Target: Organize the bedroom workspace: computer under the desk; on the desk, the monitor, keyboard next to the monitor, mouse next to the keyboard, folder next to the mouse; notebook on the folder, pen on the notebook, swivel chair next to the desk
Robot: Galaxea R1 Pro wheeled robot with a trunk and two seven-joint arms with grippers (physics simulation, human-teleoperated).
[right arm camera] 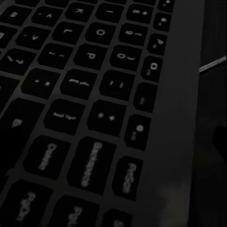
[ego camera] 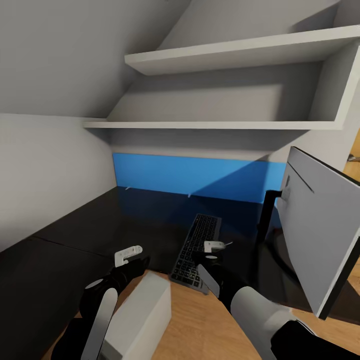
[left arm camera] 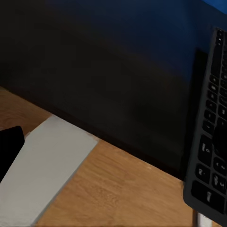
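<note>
The desk [ego camera: 95, 225] has a glossy black top and a blue back panel [ego camera: 190, 175]. The keyboard [ego camera: 197, 245] [left arm camera: 210, 142] [right arm camera: 85, 94] lies lengthwise on it, its near end overhanging the front edge. The monitor [ego camera: 320, 230] stands tilted at the desk's right, grey back toward me. The computer [ego camera: 142, 312] [left arm camera: 47, 165] stands on the floor, its far end reaching the desk's front edge. My right gripper [ego camera: 214, 246] sits at the keyboard's right edge, its grip hidden. My left gripper [ego camera: 129, 255] hovers open above the computer. Mouse, folder, notebook, pen and swivel chair are out of view.
Two white shelves [ego camera: 225, 50] [ego camera: 200, 125] hang over the desk's back. A grey wall [ego camera: 45, 175] closes the left side. Wooden floor [ego camera: 200, 330] lies in front of the desk. The monitor's black stand [ego camera: 267, 215] rises just right of the keyboard.
</note>
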